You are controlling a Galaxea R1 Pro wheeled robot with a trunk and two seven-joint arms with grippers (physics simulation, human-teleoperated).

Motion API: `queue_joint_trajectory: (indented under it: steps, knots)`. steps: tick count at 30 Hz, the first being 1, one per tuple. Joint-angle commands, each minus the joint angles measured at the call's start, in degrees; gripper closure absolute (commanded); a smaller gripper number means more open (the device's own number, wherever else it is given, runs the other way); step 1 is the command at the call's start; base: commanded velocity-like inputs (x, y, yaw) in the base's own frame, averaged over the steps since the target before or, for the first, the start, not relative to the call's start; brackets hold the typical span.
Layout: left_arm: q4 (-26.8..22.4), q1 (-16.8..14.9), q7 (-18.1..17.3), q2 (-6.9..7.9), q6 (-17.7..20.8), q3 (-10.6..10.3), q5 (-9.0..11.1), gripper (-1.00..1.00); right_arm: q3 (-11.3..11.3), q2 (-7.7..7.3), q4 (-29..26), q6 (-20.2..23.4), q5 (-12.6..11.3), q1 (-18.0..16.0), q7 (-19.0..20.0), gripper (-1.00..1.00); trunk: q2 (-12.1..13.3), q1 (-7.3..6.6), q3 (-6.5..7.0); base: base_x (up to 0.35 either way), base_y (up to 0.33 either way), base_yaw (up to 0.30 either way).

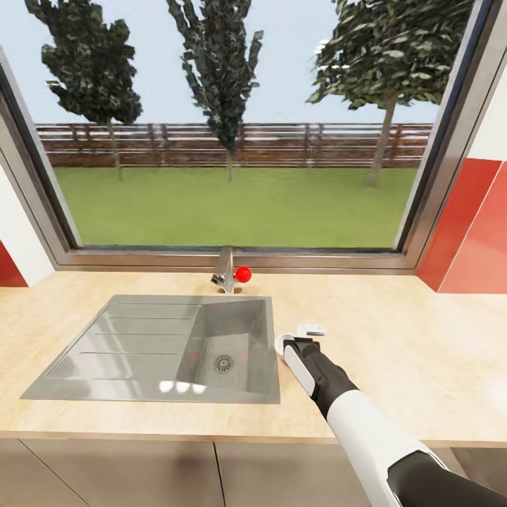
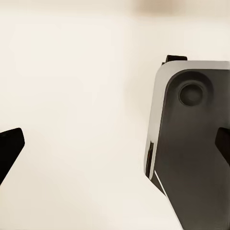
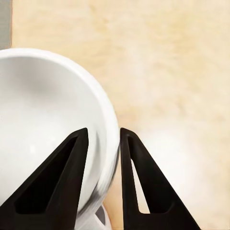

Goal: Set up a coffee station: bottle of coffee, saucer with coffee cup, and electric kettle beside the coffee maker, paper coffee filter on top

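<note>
My right gripper (image 1: 298, 343) hangs low over the kitchen countertop (image 1: 394, 338), just right of the sink. It is shut on the rim of the white coffee cup, which hangs tilted beside the fingers. In the right wrist view the black fingers (image 3: 72, 172) pinch the rim, one inside the cup (image 3: 43, 110) and one outside, above the light-wood countertop (image 3: 172, 72). My left gripper (image 2: 115, 148) is open, its fingertips far apart over a pale surface. The coffee maker, bottle of coffee, paper coffee filter, saucer and electric kettle are out of view.
An inset steel sink (image 1: 162, 352) with a draining board lies left of the right arm. A faucet (image 1: 224, 271) with a red knob (image 1: 243, 274) stands behind it under a large window. Red wall panels (image 1: 472, 232) rise at the right. A grey-and-white robot part (image 2: 191, 153) shows beneath the left gripper.
</note>
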Motion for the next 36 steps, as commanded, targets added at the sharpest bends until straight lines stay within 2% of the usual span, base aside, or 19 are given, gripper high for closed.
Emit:
queue_joint_trajectory:
  steps: [1, 9, 20, 25, 36]
  knots:
    - [0.11, -0.07, 0.24, 0.01, -0.25, 0.38, -0.60, -1.00, 0.14, 0.00, -0.07, 0.13, -0.50, -0.06, -0.30, 1.00, -0.13, 0.04, -0.13, 0.000, 0.000, 0.000]
    - [0.11, 0.03, 0.24, 0.09, -0.22, 0.38, -0.65, -1.00, -0.04, 0.00, -1.89, 0.26, -0.34, -0.06, -0.30, 1.00, -0.13, 0.04, -0.13, 0.000, 0.000, 0.000]
    - [0.05, 0.11, 0.31, 0.04, -0.80, 0.39, -0.62, -1.00, 0.14, 0.00, -19.80, 1.58, 0.05, -0.06, -0.54, 1.00, -0.13, 0.04, -0.13, 0.000, 0.000, 0.000]
    - [-0.05, 0.11, 0.92, 0.01, -0.92, 0.46, -0.60, -1.00, 0.14, 0.00, -27.96, 9.13, 0.08, -0.06, -0.63, 1.00, -0.13, 0.04, -0.13, -0.081, 0.000, 0.000]
    - [-0.12, 0.10, 1.11, -0.08, -1.11, 0.69, -0.55, -1.00, 0.29, 0.00, -28.69, 10.42, -0.27, 0.02, -0.64, 1.00, -0.13, 0.04, -0.13, -0.331, 0.000, 0.000]
